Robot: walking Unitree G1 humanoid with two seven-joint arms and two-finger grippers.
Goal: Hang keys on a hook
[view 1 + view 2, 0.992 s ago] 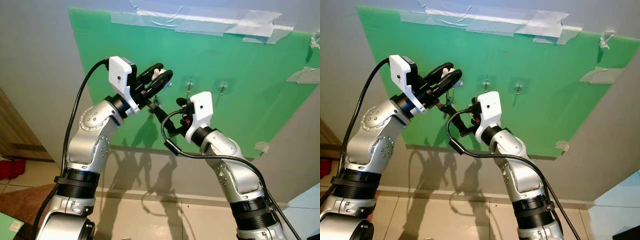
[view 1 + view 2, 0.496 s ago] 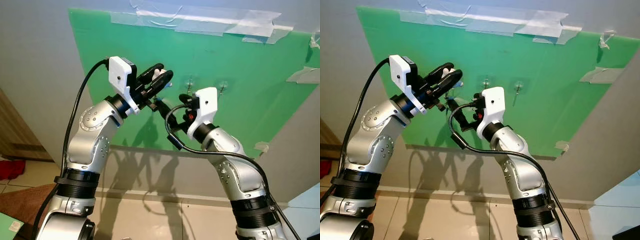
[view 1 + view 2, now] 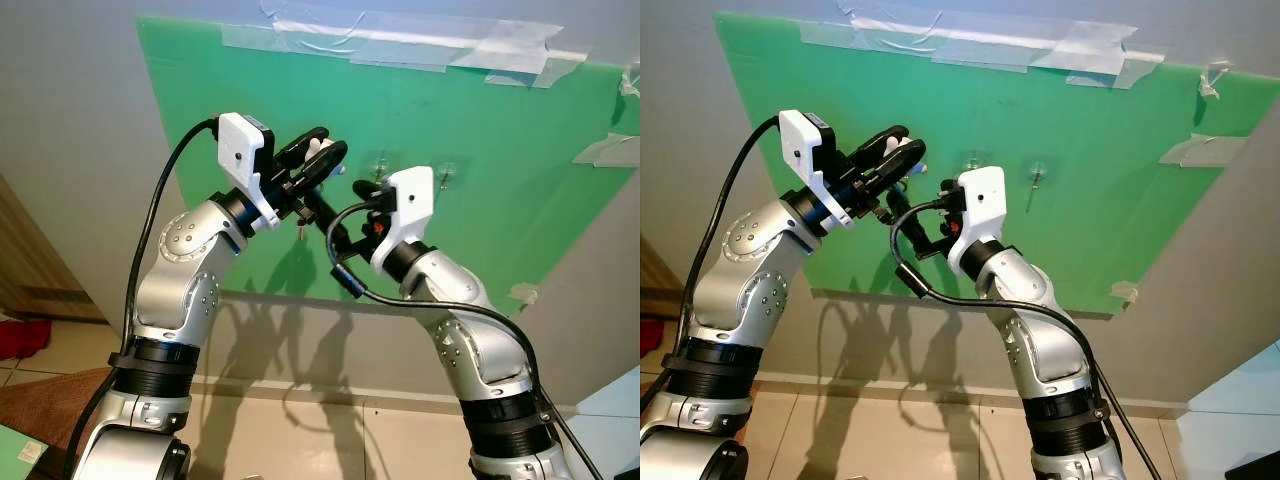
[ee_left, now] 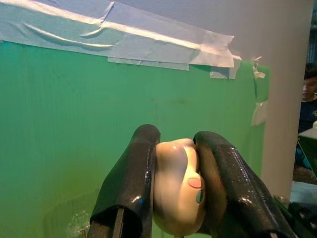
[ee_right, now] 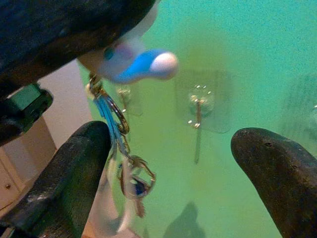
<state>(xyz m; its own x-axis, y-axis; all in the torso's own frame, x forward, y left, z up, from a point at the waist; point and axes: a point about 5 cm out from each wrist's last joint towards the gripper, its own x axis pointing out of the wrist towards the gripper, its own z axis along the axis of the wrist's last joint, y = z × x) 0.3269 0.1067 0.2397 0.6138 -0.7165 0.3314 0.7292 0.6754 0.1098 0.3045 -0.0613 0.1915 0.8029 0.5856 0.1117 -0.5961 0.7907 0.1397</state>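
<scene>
Handover step in hand, by judgement: keys (image 5: 130,176) not yet on any hook. Left gripper (image 3: 318,160) clamped on pale fob figure (image 4: 177,186), raised before green board (image 3: 480,150). Key ring and keys dangling below that fob, just beside one finger of right gripper (image 5: 168,163). Right gripper spread wide, nothing between its fingers, reaching in under left one. Clear adhesive hook (image 5: 198,106) ahead of right gripper, between its fingers in the wrist view; second hook (image 3: 447,176) beyond, well apart from keys. Next move calls for closing on ring, then release by left, then lifting ring over hook. Keys blurred; ring size hard to make out. Hook tips too small to judge.
</scene>
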